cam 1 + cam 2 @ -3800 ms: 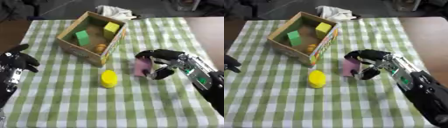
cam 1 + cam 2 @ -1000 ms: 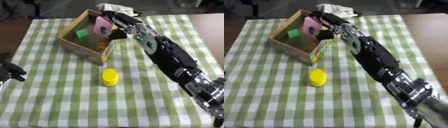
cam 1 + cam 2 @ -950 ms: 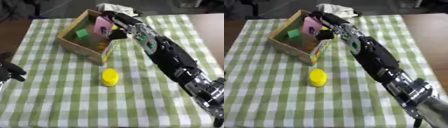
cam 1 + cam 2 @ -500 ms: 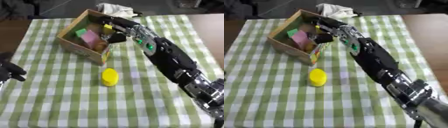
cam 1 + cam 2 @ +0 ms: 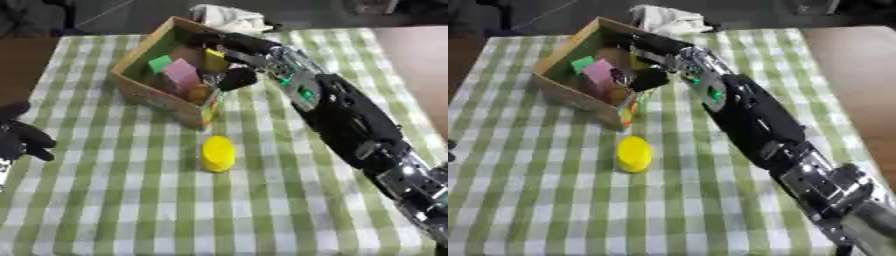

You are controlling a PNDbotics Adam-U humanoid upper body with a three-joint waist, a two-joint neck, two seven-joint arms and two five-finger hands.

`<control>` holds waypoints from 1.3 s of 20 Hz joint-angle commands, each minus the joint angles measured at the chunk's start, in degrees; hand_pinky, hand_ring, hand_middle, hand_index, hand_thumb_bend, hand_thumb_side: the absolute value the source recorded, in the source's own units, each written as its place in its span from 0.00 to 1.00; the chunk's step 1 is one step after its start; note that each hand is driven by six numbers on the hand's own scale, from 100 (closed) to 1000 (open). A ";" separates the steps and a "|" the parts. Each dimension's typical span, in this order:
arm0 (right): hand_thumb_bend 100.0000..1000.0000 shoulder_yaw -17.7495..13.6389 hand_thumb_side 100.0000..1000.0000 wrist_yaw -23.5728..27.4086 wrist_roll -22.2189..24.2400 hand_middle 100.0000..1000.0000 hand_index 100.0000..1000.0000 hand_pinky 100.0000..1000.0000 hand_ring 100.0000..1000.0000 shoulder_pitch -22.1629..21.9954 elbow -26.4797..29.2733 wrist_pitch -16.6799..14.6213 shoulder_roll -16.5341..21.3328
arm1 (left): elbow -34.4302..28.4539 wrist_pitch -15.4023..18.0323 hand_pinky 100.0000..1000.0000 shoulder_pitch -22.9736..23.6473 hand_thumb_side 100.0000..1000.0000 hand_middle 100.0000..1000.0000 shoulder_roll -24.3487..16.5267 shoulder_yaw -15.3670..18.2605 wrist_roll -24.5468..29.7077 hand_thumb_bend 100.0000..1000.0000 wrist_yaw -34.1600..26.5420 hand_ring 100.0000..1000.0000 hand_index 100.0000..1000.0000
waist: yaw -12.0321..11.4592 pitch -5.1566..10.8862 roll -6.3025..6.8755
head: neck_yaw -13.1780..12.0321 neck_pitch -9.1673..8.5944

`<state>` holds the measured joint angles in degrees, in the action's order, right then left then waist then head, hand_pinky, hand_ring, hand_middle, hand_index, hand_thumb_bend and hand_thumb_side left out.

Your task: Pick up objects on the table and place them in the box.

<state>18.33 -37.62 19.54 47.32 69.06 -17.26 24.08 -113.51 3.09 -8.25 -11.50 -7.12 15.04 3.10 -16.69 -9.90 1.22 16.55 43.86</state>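
1. The robot's right hand (image 5: 229, 59) was stretched out over the open brown cardboard box (image 5: 138, 92). Its fingers were spread and held nothing, so the hand was let go.

2. A pink block (image 5: 183, 74) lay inside the box, just under and beside that hand. I think the hand was up there because it was dropping things into the box.

3. Next to the pink block in the box were a small green block (image 5: 160, 63), a yellow block (image 5: 215, 59) and something little and orange (image 5: 199, 93). They all sat close together, right below the fingers.

4. A round yellow plastic piece (image 5: 218, 153) was not in the box yet. It lay flat on the cloth, well below the right hand and in front of the box. I think it should go in next.

5. The robot's left hand (image 5: 24, 139) rested far off from the box, at the side edge of the view. It held nothing. Its fingers looked a bit bent, but I could not tell for sure if it was open or closed.

6. The worktop wore a green and white checked cloth (image 5: 262, 210). It looked soft and flat.

7. A crumpled white cloth (image 5: 226, 18) lay past the box, beyond the right hand. The room behind it was dark.
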 commanded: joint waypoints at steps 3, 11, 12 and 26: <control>0.00 4.25 0.54 4.10 -0.65 1.00 1.00 1.00 1.00 -0.64 6.96 -2.27 3.15 | -1.08 0.56 0.49 -0.30 0.64 0.49 -0.80 1.45 -1.18 0.00 0.55 0.56 0.87 | 1.59 1.04 -0.49 | -1.83 0.26; 0.00 5.69 0.61 7.01 4.50 1.00 1.00 0.98 0.98 -8.42 17.73 -8.65 7.48 | -1.08 1.15 0.49 0.26 0.64 0.49 -1.19 2.11 -1.82 0.00 0.84 0.56 0.87 | 2.94 1.39 -0.70 | -3.50 0.26; 0.00 5.73 0.61 7.00 5.36 1.00 1.00 0.98 0.98 -9.41 19.13 -8.72 7.90 | -1.08 1.05 0.49 0.31 0.64 0.49 -1.24 2.16 -1.90 0.00 0.95 0.56 0.87 | 3.00 1.43 -0.74 | -3.56 0.26; 0.00 7.62 0.77 7.11 16.15 1.00 1.00 0.96 0.96 -13.84 23.73 -3.81 7.79 | -1.08 0.44 0.49 0.74 0.65 0.49 -1.03 2.23 -2.15 0.00 1.34 0.56 0.87 | 3.37 1.66 -0.59 | -3.53 0.26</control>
<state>26.24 -30.78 35.11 32.73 92.67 -21.16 31.44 -113.51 3.58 -7.21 -11.61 -5.41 13.06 4.13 -13.38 -9.13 0.57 13.11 43.86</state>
